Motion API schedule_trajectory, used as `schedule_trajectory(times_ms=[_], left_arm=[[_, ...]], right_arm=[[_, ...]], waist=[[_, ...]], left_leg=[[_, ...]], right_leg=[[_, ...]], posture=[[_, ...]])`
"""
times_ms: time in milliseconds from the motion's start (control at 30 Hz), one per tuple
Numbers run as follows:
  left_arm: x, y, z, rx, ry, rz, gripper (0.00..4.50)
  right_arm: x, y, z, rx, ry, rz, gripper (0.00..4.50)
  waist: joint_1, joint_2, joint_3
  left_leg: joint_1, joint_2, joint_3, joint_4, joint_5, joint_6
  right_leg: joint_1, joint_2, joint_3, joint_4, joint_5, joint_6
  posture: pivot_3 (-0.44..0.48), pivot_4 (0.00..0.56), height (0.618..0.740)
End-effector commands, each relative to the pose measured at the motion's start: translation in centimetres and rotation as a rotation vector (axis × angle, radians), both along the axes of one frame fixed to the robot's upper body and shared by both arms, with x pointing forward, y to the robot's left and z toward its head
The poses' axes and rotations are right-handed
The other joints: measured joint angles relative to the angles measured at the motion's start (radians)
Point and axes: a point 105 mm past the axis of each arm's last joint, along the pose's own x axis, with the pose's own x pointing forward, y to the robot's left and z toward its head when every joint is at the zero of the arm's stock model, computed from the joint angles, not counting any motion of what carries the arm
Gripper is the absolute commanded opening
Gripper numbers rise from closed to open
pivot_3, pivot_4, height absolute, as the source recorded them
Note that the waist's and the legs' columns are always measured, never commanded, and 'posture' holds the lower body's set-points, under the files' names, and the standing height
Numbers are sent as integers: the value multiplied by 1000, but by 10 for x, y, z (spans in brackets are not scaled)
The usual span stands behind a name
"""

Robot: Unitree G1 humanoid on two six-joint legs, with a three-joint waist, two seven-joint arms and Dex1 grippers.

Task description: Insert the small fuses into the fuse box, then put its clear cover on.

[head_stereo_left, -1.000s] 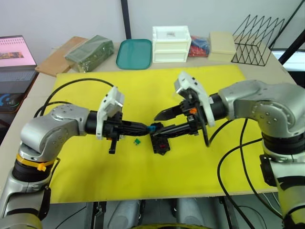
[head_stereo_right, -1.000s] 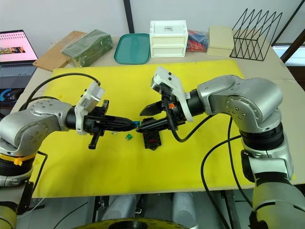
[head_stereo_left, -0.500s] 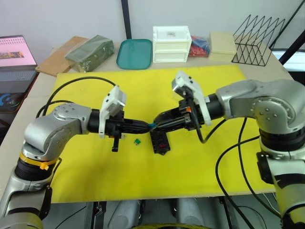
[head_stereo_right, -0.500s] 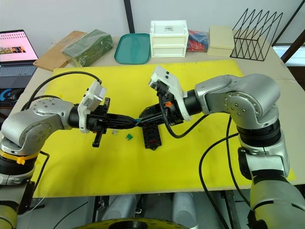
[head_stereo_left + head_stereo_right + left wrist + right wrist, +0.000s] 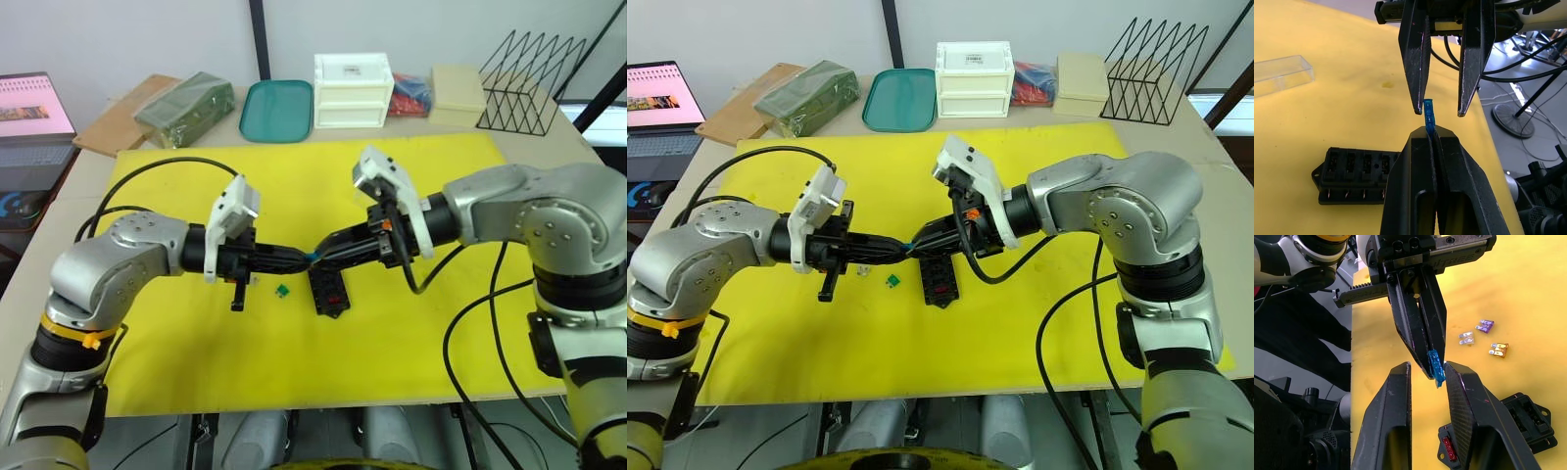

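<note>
Handing over a fuse in mid-air, the left gripper [image 5: 1431, 134] has its jaws clamped together on a teal fuse [image 5: 1428, 113], held above the yellow mat [image 5: 196, 352]. Facing it tip to tip, the right gripper [image 5: 1438, 105] has its jaws apart, one on each side of the fuse's free end. Just below lies the fuse box [image 5: 330, 292], one red fuse [image 5: 1448, 449] already seated. A green fuse [image 5: 281, 290] lies beside it. Done well, the right should pinch squarely before the left lets go.
</note>
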Motion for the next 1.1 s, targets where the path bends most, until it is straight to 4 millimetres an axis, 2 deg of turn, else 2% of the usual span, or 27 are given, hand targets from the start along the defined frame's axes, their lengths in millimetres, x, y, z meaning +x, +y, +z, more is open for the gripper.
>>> schedule_trajectory(times_ms=[33,200,267,367,600,633,700,833,1033,1100], left_arm=[[-4,-4,4,0,-35,-23,0],[-4,-4,4,1,-36,-22,0],[-4,-4,4,2,-37,-20,0],[-4,-4,3,5,-35,-19,0],[-1,-3,-1,34,-22,5,0],[1,-2,-3,51,-24,21,331],[3,1,-11,97,-35,34,674],[2,6,-30,184,-67,21,2109],[8,5,-48,219,-99,37,4315],[9,2,-56,242,-129,30,4481]], right_arm=[[-2,1,8,13,-35,12,1054],[-1,1,8,13,-36,12,1054],[-2,1,8,14,-36,14,731],[-2,2,8,17,-37,16,7],[-2,3,9,11,-52,22,7],[-2,2,8,4,-67,26,0],[-1,1,5,-19,-107,37,0],[-4,-3,-3,-39,-249,144,0],[11,-16,-38,-127,-346,208,0],[12,-17,-46,-137,-354,233,0]], waist=[[0,0,0],[0,0,0],[0,0,0],[0,0,0],[0,0,0],[0,0,0],[0,0,0],[-1,0,0],[0,0,0],[0,0,0]], left_leg=[[0,0,0,0,0,0],[0,0,0,0,0,0],[0,0,0,0,0,0],[0,0,0,0,0,0],[0,0,0,0,0,0],[0,0,0,0,0,0],[0,0,0,0,0,0],[0,0,0,0,0,0],[0,0,1,0,0,0],[0,0,1,0,0,0]], right_leg=[[0,0,0,0,0,0],[0,0,0,0,0,0],[0,0,0,0,0,0],[0,0,0,0,0,0],[0,0,0,0,0,0],[0,0,0,0,0,0],[0,0,0,0,0,0],[0,0,0,0,0,0],[0,1,0,-1,1,1],[0,1,0,-1,1,1]], posture=[[0,150,740],[0,150,740],[0,150,740],[0,150,740],[0,150,740],[0,150,740],[0,150,740],[0,150,740],[0,150,740],[0,150,740]])
